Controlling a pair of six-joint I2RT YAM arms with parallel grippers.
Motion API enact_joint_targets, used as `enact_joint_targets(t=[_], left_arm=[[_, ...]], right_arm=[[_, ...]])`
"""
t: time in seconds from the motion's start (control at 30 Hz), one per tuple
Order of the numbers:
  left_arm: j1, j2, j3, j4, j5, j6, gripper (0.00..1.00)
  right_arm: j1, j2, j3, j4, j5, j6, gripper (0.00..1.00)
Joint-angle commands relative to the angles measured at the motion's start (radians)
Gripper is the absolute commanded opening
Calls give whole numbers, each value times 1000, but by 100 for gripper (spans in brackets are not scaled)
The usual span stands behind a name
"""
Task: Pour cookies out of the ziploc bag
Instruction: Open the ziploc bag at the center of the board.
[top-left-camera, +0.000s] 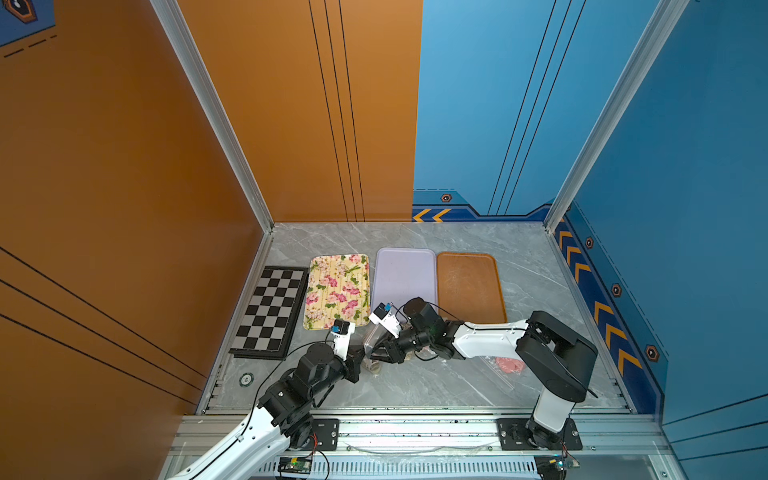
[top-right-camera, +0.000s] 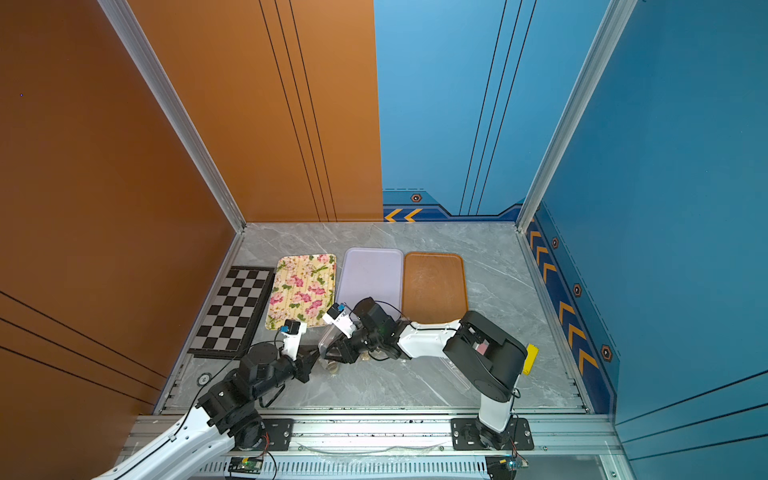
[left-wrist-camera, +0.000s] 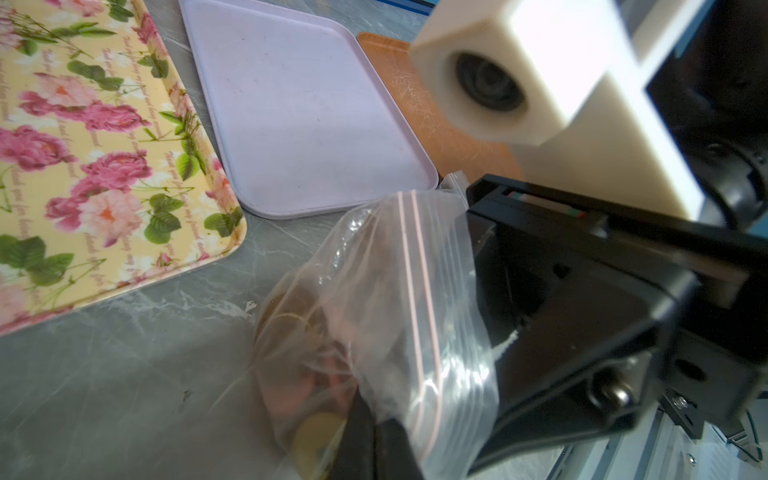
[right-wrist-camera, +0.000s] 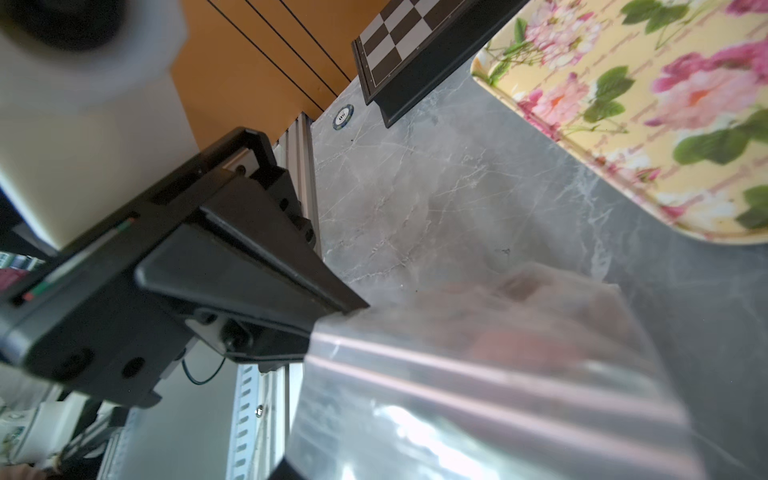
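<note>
Clear plastic of the ziploc bag (left-wrist-camera: 374, 299) is sagging onto the grey marble table (top-left-camera: 436, 386), just off the short edge of the lilac tray (top-left-camera: 403, 274) nearest the arm bases. Brown, pink and yellow cookies (left-wrist-camera: 316, 432) are lying inside, at the end farther from that tray. The left gripper (left-wrist-camera: 370, 440) is pinching the bag's film, jaws closed tight. The right gripper (top-left-camera: 376, 352) is sitting at the pink-striped zip end nearer the tray; whether its jaws are gripping cannot be told

cookies (left-wrist-camera: 320, 432) blurred inside ziploc bag (left-wrist-camera: 415, 291), right gripper (top-left-camera: 374, 352) tips perhaps hidden behind plastic
</note>
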Motion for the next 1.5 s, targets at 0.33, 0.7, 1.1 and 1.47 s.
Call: enact_joint_targets(t=[0.33,0.7,1.1,1.47], left_arm=[[-5,-15,-1,22,13,8,0],[-4,-29,2,-17,-19,7,0],[-6,21,12,-10,-32,5,0],[-9,10,5,-8,-24,5,0]], right_arm=[[-14,-40,-1,-20,62,-21,0],[-50,-85,-48,-1,159,-4,0],[-90,-124,-78,-20,228,14,0],[-96,-141,-85,-29,245,-1,0]])
